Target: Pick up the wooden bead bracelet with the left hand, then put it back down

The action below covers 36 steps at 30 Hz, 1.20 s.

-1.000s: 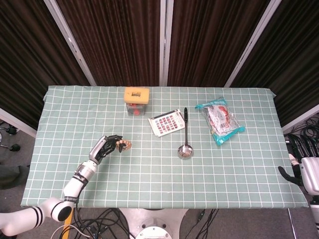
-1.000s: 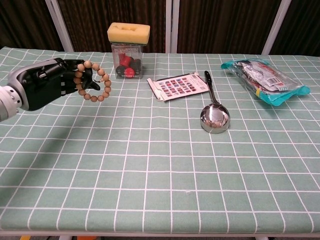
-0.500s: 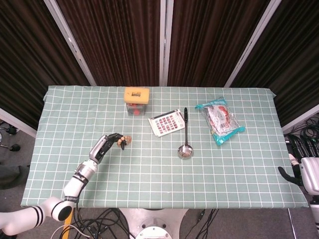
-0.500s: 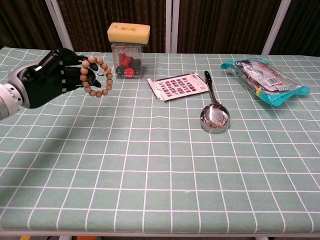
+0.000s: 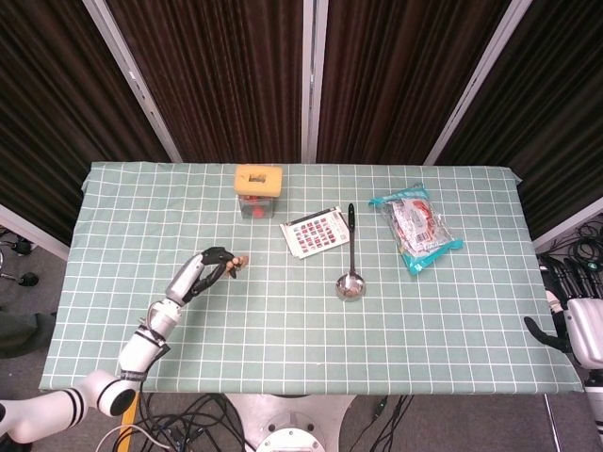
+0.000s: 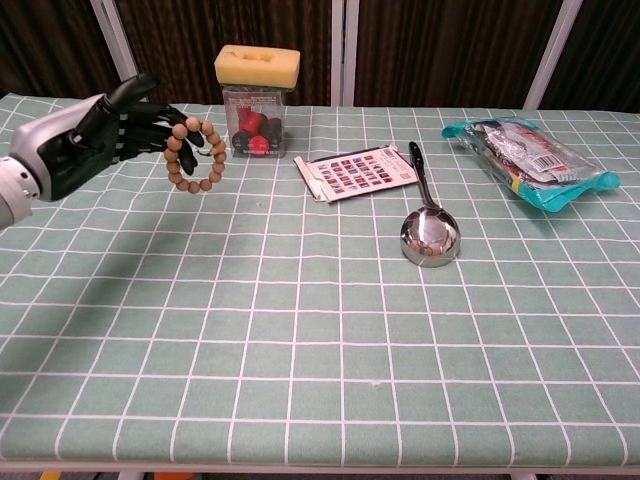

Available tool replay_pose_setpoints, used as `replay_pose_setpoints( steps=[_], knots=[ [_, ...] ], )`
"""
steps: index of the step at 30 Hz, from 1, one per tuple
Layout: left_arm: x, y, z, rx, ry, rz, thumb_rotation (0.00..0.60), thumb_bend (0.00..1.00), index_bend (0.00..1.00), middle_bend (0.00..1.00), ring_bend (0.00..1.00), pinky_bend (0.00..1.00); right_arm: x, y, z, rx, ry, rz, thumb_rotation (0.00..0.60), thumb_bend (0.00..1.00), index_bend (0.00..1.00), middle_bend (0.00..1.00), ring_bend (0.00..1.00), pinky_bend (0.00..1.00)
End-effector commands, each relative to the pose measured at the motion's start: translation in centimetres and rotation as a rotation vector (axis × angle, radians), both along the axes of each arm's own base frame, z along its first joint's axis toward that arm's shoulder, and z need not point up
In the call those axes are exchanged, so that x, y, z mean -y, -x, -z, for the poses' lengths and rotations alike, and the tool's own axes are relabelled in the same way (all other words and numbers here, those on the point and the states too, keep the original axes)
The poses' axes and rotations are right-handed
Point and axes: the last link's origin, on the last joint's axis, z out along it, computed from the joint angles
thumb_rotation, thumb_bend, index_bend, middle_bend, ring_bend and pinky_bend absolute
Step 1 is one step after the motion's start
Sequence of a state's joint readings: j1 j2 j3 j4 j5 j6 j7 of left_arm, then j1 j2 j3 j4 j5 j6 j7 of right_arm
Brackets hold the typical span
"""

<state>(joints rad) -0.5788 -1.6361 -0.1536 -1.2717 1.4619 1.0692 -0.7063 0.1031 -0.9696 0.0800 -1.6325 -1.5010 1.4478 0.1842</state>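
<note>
The table point(image 5: 283, 358) carries one wooden bead bracelet point(image 6: 194, 154), one clear box with a yellow sponge lid point(image 6: 257, 100), one colour card point(image 6: 360, 172), one metal ladle point(image 6: 428, 228) and one teal snack packet point(image 6: 528, 150). The left hand point(image 6: 95, 135) holds the bracelet off the checked cloth, the loop hanging from its dark fingertips point(image 6: 172, 128) in the chest view. In the head view the left hand point(image 5: 203, 270) is over the left-centre of the cloth, well inside every edge. The right hand point(image 5: 577, 325) sits beyond the table's right edge; its fingers are spread. The near half of the cloth in front of the ladle is open, as is the left side behind the hand. Compared with the frame one second ago, the left hand is higher and the bracelet hangs more upright, closer to the box.
</note>
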Motion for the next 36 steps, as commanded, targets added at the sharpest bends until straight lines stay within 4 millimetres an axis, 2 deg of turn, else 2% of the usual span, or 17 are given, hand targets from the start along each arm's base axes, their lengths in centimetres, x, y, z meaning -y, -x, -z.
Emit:
replay_pose_setpoints(
  steps=[1, 4, 7, 10, 11, 13, 14, 15, 17, 20, 24, 27, 30, 33, 36],
  knots=[
    [0.2, -0.1, -0.3, -0.290, -0.182, 0.152, 0.053, 0.19, 0.33, 0.41, 0.23, 0.15, 0.0, 0.1, 0.1, 0.004, -0.004, 0.001, 0.600, 0.15, 0.00, 0.09, 0.00, 0.00],
    [0.5, -0.3, -0.6, -0.434, -0.270, 0.212, 0.090, 0.18, 0.32, 0.38, 0.21, 0.15, 0.0, 0.2, 0.2, 0.008, -0.008, 0.002, 0.600, 0.15, 0.00, 0.09, 0.00, 0.00],
    [0.8, -0.4, -1.4, -0.553, -0.342, 0.245, 0.190, 0.18, 0.32, 0.37, 0.21, 0.15, 0.0, 0.4, 0.3, 0.012, -0.011, 0.005, 0.600, 0.15, 0.00, 0.09, 0.00, 0.00],
    [1.1, -0.6, -2.9, -0.599, -0.424, 0.244, 0.271, 0.18, 0.32, 0.37, 0.21, 0.15, -0.1, 0.5, 0.3, 0.015, -0.013, 0.008, 0.600, 0.15, 0.00, 0.09, 0.00, 0.00],
    [1.1, -0.5, -3.6, -0.605, -0.451, 0.231, 0.338, 0.18, 0.32, 0.37, 0.21, 0.14, -0.1, 0.6, 0.3, 0.015, -0.014, 0.011, 0.600, 0.15, 0.00, 0.09, 0.00, 0.00],
    [0.9, 0.1, -5.8, -0.622, -0.533, 0.178, 0.529, 0.18, 0.32, 0.37, 0.21, 0.14, -0.1, 0.9, 0.2, 0.014, -0.024, 0.022, 0.600, 0.15, 0.00, 0.09, 0.00, 0.00],
    [0.8, 0.6, -6.9, -0.635, -0.570, 0.150, 0.581, 0.18, 0.32, 0.37, 0.21, 0.14, -0.1, 1.0, 0.2, 0.014, -0.033, 0.029, 0.600, 0.15, 0.00, 0.09, 0.00, 0.00],
    [0.9, 1.6, -8.5, -0.652, -0.609, 0.104, 0.600, 0.18, 0.33, 0.37, 0.21, 0.13, -0.1, 1.2, 0.2, 0.015, -0.049, 0.041, 0.600, 0.15, 0.00, 0.09, 0.00, 0.00],
    [1.3, 3.2, -10.9, -0.668, -0.636, 0.030, 0.600, 0.18, 0.33, 0.37, 0.21, 0.13, -0.1, 1.5, 0.0, 0.014, -0.075, 0.053, 0.600, 0.16, 0.00, 0.09, 0.00, 0.00],
    [3.1, 6.5, -14.4, -0.699, -0.618, -0.076, 0.598, 0.18, 0.33, 0.35, 0.20, 0.12, 0.3, 1.7, 0.0, 0.024, -0.102, 0.051, 0.600, 0.17, 0.00, 0.08, 0.00, 0.00],
    [7.0, 10.5, -17.5, -0.826, -0.530, -0.184, 0.594, 0.18, 0.30, 0.28, 0.12, 0.08, 0.8, 1.8, 0.5, 0.040, -0.140, 0.024, 0.600, 0.19, 0.00, 0.02, 0.00, 0.00],
    [9.9, 12.2, -18.7, -0.853, -0.499, -0.274, 0.600, 0.18, 0.29, 0.27, 0.12, 0.08, 1.2, 1.7, 0.9, 0.040, -0.154, 0.002, 0.600, 0.20, 0.00, 0.01, 0.00, 0.00],
    [12.8, 13.2, -19.0, -0.860, -0.481, -0.335, 0.600, 0.18, 0.29, 0.27, 0.12, 0.08, 1.3, 1.4, 1.4, 0.035, -0.156, -0.021, 0.600, 0.20, 0.00, 0.00, 0.00, 0.00],
    [15.4, 13.2, -18.9, -0.858, -0.493, -0.362, 0.600, 0.18, 0.29, 0.26, 0.12, 0.07, 1.1, 1.1, 1.7, 0.028, -0.157, -0.037, 0.600, 0.20, 0.00, 0.00, 0.00, 0.00],
    [17.0, 12.7, -18.5, -0.852, -0.518, -0.356, 0.600, 0.18, 0.28, 0.25, 0.11, 0.07, 1.1, 0.9, 1.9, 0.017, -0.147, -0.042, 0.600, 0.20, 0.00, 0.00, 0.00, 0.00]
  ],
)
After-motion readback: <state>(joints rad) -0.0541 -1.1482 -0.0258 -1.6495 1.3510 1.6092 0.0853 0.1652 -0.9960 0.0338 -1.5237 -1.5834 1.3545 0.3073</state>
